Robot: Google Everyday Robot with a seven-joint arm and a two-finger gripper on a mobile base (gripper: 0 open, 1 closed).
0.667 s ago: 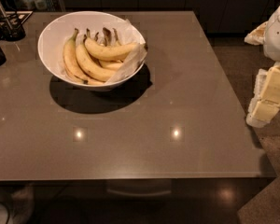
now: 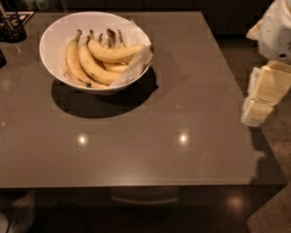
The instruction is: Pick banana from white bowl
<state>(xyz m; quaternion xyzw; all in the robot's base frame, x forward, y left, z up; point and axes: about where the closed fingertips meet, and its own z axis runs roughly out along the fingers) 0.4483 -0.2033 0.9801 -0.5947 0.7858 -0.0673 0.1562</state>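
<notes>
**Desk stock: one bowl, bananas inside**

Desk (image 2: 194,130): grey, bears the bowl.
White bowl (image 2: 53,38): well left of the jaws; holds several bananas and crumpled paper (image 2: 136,64).
Gripper (image 2: 257,109): at the desk's right edge, spread open; slightly nearer the bowl than before.
Banana (image 2: 114,52): topmost in the bowl, unmoved.
</notes>
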